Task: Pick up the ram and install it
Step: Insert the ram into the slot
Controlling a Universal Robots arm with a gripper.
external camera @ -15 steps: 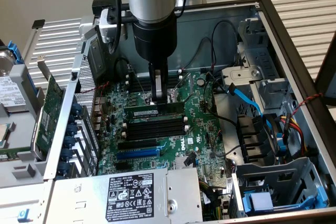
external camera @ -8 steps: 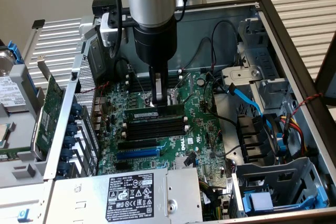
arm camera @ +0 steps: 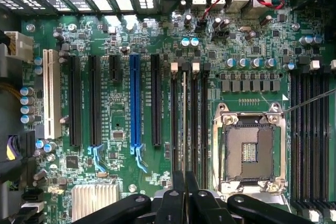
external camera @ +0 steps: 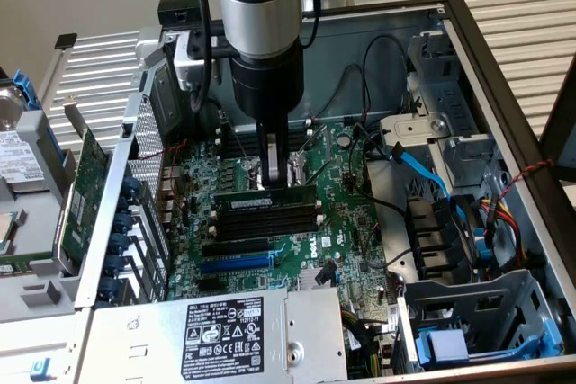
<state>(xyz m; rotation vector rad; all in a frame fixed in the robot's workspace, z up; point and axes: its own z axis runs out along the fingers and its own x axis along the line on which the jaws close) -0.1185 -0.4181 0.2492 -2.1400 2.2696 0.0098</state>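
Entry: ram (external camera: pixel 265 195), upright on edge among the black DIMM slots (arm camera: pixel 195 119) just beside the CPU socket (arm camera: pixel 249 150), pinched in the closed gripper (external camera: pixel 281 177); step: insertion, apparently demanding square alignment and even downward pressure.

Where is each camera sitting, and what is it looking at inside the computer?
Exterior view: sits off the arm, above the open computer case, looking down into it; the robot's arm and pincer show.
Wrist view: rides on the wrist, facing straight onto the motherboard; the pincer's dark fingers show.
Both views share: the motherboard, its black memory slots and the ram gripped by the pincer.
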